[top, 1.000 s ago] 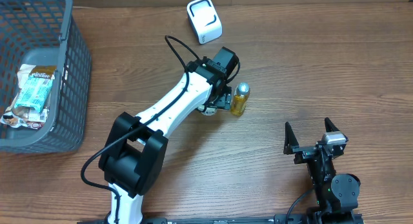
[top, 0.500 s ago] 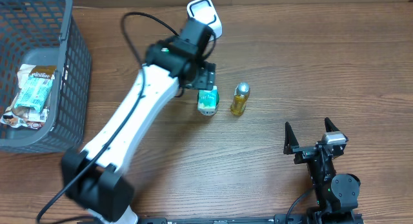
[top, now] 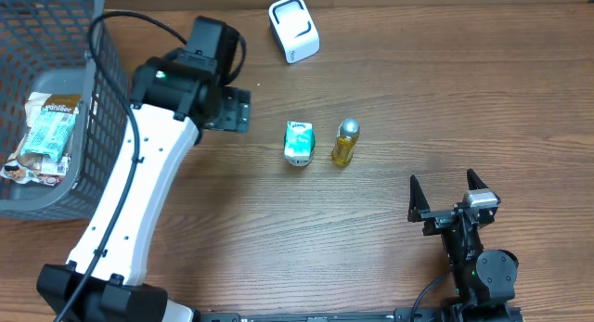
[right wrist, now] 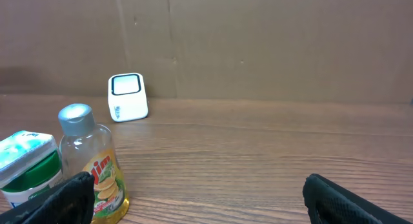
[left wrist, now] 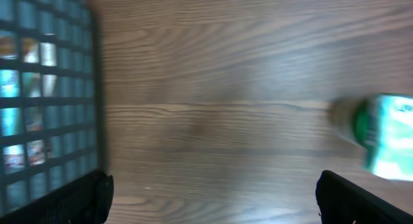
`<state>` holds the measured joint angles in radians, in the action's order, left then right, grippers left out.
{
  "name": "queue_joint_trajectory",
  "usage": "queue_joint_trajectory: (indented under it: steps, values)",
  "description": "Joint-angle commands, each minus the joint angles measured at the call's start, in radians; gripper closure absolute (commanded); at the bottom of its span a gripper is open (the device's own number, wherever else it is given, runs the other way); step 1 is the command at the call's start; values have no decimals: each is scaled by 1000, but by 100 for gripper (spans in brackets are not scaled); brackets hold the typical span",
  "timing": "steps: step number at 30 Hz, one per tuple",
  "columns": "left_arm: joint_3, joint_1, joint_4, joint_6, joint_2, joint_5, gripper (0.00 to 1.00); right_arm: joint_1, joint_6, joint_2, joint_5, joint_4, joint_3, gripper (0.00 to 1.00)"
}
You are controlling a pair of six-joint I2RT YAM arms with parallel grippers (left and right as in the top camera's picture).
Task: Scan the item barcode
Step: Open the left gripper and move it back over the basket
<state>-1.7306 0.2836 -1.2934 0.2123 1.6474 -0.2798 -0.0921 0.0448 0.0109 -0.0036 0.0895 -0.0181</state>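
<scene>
L gripper hangs over bare table, fingers wide apart, nothing btw them. The wrist view confirms it: both tips at the frame's lower corners w/ only wood between. It sits btw the basket on the left and the carton to its right, apart from both.

R gripper is parked near-right, jaws spread, empty, well clear of everything.

Items: the carton lies on a green-lidded jar beside the upright bottle mid-table, close but prob. not touching. The scanner is at the far edge, beyond them and a bit left, well apart. Neither item is held or faces it now. A packet lies in the basket; other contents there are too unclear to call.

Progress, as a guess: carton and bottle look set down outside the basket, so they're likely dealt with or waiting. No way to tell from here if either barcode got read. The packet is prob. what's left: pick it out of the basket, carry it to the scanner, show the barcode side, put it down w/ the others. L arm is nearest the basket, so it's the likely one for the reach. No scan is underway at this moment.
</scene>
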Motion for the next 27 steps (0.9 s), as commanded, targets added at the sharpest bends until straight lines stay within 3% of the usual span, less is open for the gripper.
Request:
queue_joint_trajectory:
  steps: [1, 4, 8, 16, 22, 27]
  values:
    - [-19, -42, 9, -21, -24, -61, 3, 3, -4, -8, -9, -6, 10, 0]
    - [-19, -71, 14, -6, -29, -61, 7, 3, -4, -8, -9, -6, 10, 0]
    - [-19, -102, 73, -7, -69, -106, 5, 3, -4, -8, -9, -6, 10, 0]
    - [-19, -219, 316, -17, -109, -414, 1, 3, -4, -8, -8, -6, 10, 0]
    - [-20, -314, 434, -116, -123, -418, 1, 3, -4, -8, -8, -6, 10, 0]
    - [-20, -389, 522, -311, -124, -419, 1, 3, -4, -8, -9, -6, 10, 0]
